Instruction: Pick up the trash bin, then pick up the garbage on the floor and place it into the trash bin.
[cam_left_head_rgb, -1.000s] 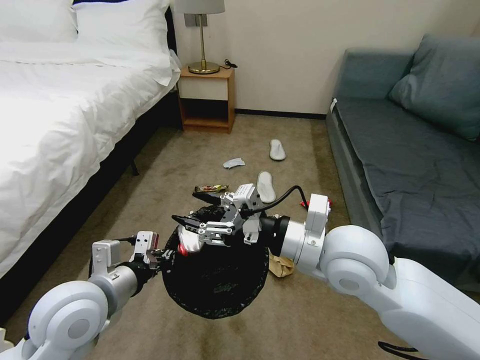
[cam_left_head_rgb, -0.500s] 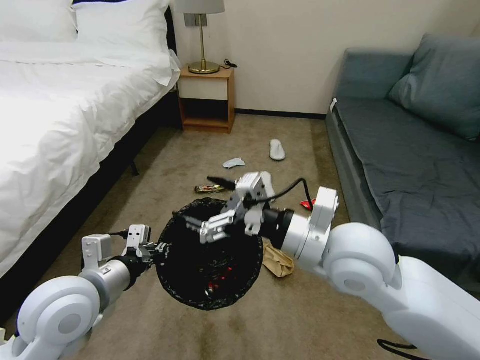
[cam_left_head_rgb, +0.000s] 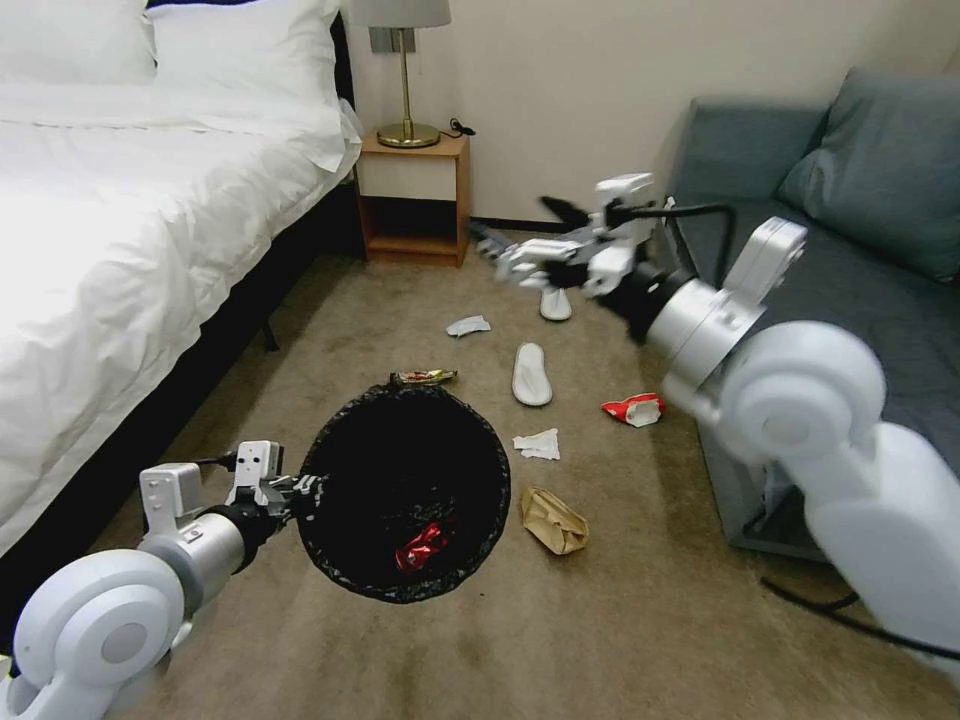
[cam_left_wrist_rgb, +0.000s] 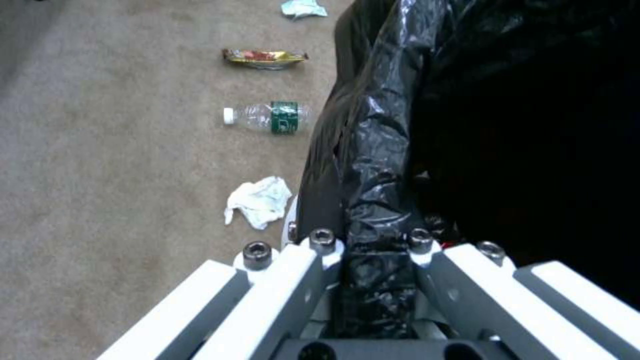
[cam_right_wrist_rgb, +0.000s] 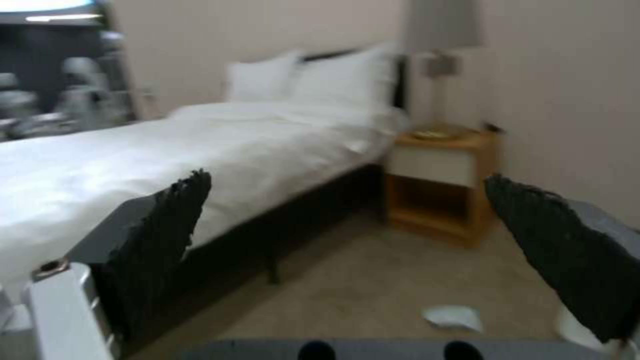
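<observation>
Your left gripper (cam_left_wrist_rgb: 373, 260) has its jaws clamped on the bag-wrapped rim of the trash bin (cam_left_head_rgb: 405, 490), at the rim's left side. The bin hangs near the bed (cam_left_head_rgb: 130, 230), its round mouth facing up toward the head camera, and one red wrapper (cam_left_head_rgb: 422, 545) lies inside on the bottom.

Your right gripper (cam_left_head_rgb: 530, 232) is raised over the far part of the floor (cam_left_head_rgb: 620, 640), near the nightstand (cam_left_head_rgb: 412, 195) and the sofa (cam_left_head_rgb: 850, 300). It points toward the bed with its jaws wide and nothing between them (the right wrist view shows the two dark fingers (cam_right_wrist_rgb: 160, 240) well apart).

Count the garbage on the floor:
- Two white slippers: the near slipper (cam_left_head_rgb: 532, 374) has its long axis running toward the far wall, and so does the far slipper (cam_left_head_rgb: 555, 303), partly behind the right gripper.
- One gold and red wrapper (cam_left_head_rgb: 423, 377) just beyond the bin's far rim, long axis running from bed side to sofa side.
- One red and white wrapper (cam_left_head_rgb: 634, 409) near the sofa's base.
- One brown paper bag (cam_left_head_rgb: 553, 520) just right of the bin.
- One white tissue (cam_left_head_rgb: 538, 444) between the bag and the near slipper.
- One pale scrap (cam_left_head_rgb: 467, 325) farther off.

The left wrist view adds one clear bottle (cam_left_wrist_rgb: 267, 116) with a green label, lying on its side, its cap end pointing away from the bin, and one crumpled tissue (cam_left_wrist_rgb: 259, 201) close by the bin's wall.
</observation>
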